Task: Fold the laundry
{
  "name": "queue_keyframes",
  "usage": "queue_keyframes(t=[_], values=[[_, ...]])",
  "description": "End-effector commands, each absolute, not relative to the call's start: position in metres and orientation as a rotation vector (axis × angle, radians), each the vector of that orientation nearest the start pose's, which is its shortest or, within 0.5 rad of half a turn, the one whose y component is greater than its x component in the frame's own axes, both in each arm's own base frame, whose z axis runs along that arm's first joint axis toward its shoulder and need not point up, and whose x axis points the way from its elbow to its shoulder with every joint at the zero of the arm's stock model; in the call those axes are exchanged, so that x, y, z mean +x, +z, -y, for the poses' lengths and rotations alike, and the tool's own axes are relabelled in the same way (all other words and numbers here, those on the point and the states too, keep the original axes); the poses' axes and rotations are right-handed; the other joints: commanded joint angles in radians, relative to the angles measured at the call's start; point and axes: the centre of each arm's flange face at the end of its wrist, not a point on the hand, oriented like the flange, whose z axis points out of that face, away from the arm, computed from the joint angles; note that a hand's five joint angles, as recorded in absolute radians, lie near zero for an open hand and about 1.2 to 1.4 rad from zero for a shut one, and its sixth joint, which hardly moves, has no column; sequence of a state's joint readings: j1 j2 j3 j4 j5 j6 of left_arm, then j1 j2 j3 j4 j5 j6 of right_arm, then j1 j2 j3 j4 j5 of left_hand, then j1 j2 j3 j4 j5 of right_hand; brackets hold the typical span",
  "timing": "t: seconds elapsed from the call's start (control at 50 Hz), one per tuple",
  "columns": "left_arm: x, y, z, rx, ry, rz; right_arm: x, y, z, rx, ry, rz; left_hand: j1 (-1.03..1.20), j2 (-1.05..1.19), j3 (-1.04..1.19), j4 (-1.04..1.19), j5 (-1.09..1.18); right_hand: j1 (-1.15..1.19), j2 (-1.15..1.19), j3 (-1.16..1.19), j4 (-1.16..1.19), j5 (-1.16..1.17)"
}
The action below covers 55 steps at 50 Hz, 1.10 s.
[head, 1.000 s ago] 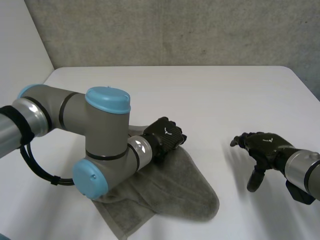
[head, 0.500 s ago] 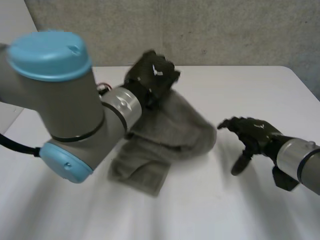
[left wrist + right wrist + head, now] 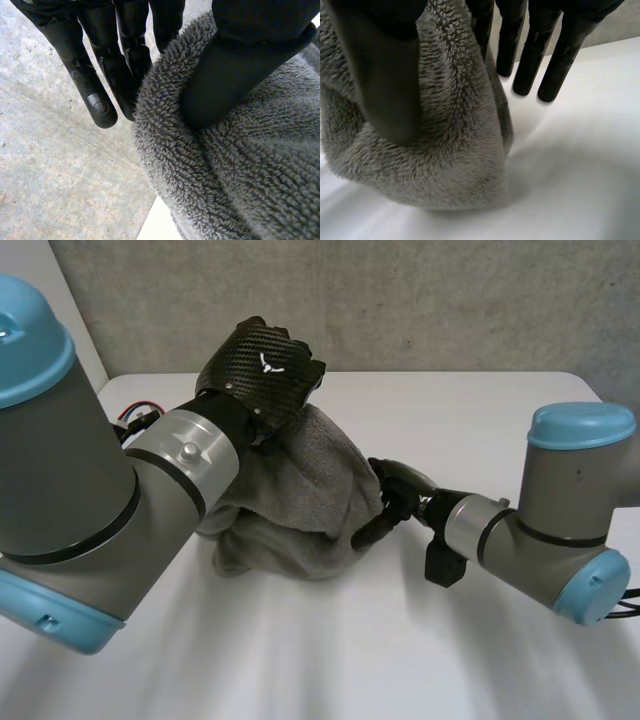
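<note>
White table (image 3: 480, 420) under hanging grey towel (image 3: 300, 490): pinched at 12 o'clock in left hand (image 3: 262, 365), right hand still open at 3 o'clock; hold firm, spread evenly, lay flat

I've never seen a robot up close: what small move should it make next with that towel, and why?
Probably close the right hand's fingers and thumb on the towel. Only the left hand pinches the grey towel, which hangs bunched onto the table; spreading it would allow folding.

No legible txt/nos. — only a small white logo (image 3: 267, 363) on back of left robot hand (image 3: 250, 385).
</note>
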<state>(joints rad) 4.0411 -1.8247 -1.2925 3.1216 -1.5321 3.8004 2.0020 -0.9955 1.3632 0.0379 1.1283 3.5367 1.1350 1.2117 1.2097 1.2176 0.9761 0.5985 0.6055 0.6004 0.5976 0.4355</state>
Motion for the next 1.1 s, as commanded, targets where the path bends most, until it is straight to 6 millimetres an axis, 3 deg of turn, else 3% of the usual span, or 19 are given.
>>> queue_keyframes(t=[0.02,0.1,0.16,0.18,0.2,0.24,0.26,0.3,0.4,0.44,0.48,0.52,0.58,0.68,0.7,0.8,0.9,1.02,1.1], values=[[-0.329,0.308,0.206,1.402,-2.244,-1.743,0.332,0.163,0.251,-0.424,-1.056,-2.003,0.261,0.185,0.187,0.179,0.246,0.790,0.783,0.788,0.791,0.779],[-0.328,0.312,0.212,1.370,-2.266,-1.723,0.334,0.170,0.255,-0.437,-1.095,-1.979,0.261,0.185,0.187,0.179,0.246,0.798,0.791,0.796,0.799,0.786],[-0.332,0.328,0.225,1.283,-2.367,-1.625,0.337,0.203,0.269,-0.466,-1.230,-1.891,0.261,0.185,0.187,0.179,0.246,0.798,0.791,0.796,0.799,0.786],[-0.334,0.342,0.237,1.199,-2.445,-1.533,0.339,0.235,0.278,-0.495,-1.360,-1.809,0.261,0.185,0.187,0.179,0.246,0.798,0.791,0.796,0.799,0.786],[-0.334,0.342,0.237,1.198,-2.445,-1.532,0.339,0.235,0.278,-0.495,-1.361,-1.808,0.261,0.185,0.187,0.179,0.246,0.798,0.791,0.796,0.799,0.786],[-0.333,0.378,0.266,0.941,-2.578,-1.356,0.322,0.305,0.304,-0.498,-1.719,-1.680,0.261,0.185,0.187,0.179,0.246,0.798,0.791,0.796,0.799,0.786],[-0.333,0.378,0.266,0.940,-2.579,-1.355,0.322,0.305,0.304,-0.498,-1.721,-1.679,0.261,0.185,0.187,0.179,0.246,0.798,0.791,0.796,0.799,0.786],[-0.325,0.424,0.280,0.647,-2.696,-1.182,0.297,0.372,0.318,-0.451,-2.065,-1.549,0.261,0.185,0.187,0.179,0.246,0.798,0.791,0.796,0.799,0.786],[-0.316,0.459,0.280,0.406,-2.800,-1.049,0.281,0.435,0.312,-0.440,-2.357,-1.285,0.261,0.185,0.187,0.179,0.246,0.798,0.791,0.796,0.799,0.786],[-0.316,0.458,0.280,0.390,-2.817,-1.064,0.279,0.439,0.310,-0.437,-2.385,-1.253,0.261,0.185,0.187,0.179,0.246,0.798,0.791,0.796,0.799,0.786],[-0.316,0.448,0.280,0.402,-2.820,-1.115,0.282,0.434,0.308,-0.466,-2.364,-1.268,0.261,0.185,0.187,0.179,0.246,0.798,0.791,0.796,0.799,0.786],[-0.318,0.407,0.284,0.480,-2.776,-1.287,0.289,0.401,0.302,-0.563,-2.250,-1.383,0.261,0.185,0.187,0.179,0.246,0.798,0.791,0.796,0.799,0.786],[-0.319,0.380,0.285,0.535,-2.729,-1.385,0.292,0.381,0.300,-0.619,-2.192,-1.449,0.261,0.185,0.187,0.179,0.246,0.798,0.791,0.796,0.799,0.786],[-0.311,0.266,0.270,0.786,-2.442,-1.733,0.295,0.294,0.287,-0.864,-2.002,-1.718,0.215,0.138,0.140,0.132,0.199,0.798,0.791,0.796,0.799,0.786],[-0.311,0.266,0.270,0.786,-2.441,-1.734,0.295,0.294,0.287,-0.865,-2.001,-1.718,0.215,0.138,0.140,0.132,0.199,0.798,0.791,0.796,0.799,0.786],[-0.301,0.171,0.247,1.017,-2.169,-1.969,0.293,0.198,0.271,-1.143,-1.755,-1.988,0.080,0.003,0.005,-0.003,0.064,0.798,0.791,0.796,0.799,0.786],[-0.294,0.153,0.237,1.067,-2.083,-2.020,0.290,0.153,0.258,-1.249,-1.534,-2.123,0.027,-0.050,-0.048,-0.056,0.011,0.798,0.791,0.796,0.799,0.786],[-0.292,0.178,0.238,1.032,-2.150,-1.952,0.287,0.164,0.259,-1.207,-1.555,-2.123,-0.111,-0.188,-0.186,-0.194,-0.127,0.798,0.791,0.796,0.799,0.786],[-0.291,0.200,0.230,1.021,-2.207,-1.884,0.283,0.185,0.253,-1.120,-1.593,-2.095,-0.384,-0.460,-0.458,-0.466,-0.399,0.206,0.198,0.204,0.206,0.194]])
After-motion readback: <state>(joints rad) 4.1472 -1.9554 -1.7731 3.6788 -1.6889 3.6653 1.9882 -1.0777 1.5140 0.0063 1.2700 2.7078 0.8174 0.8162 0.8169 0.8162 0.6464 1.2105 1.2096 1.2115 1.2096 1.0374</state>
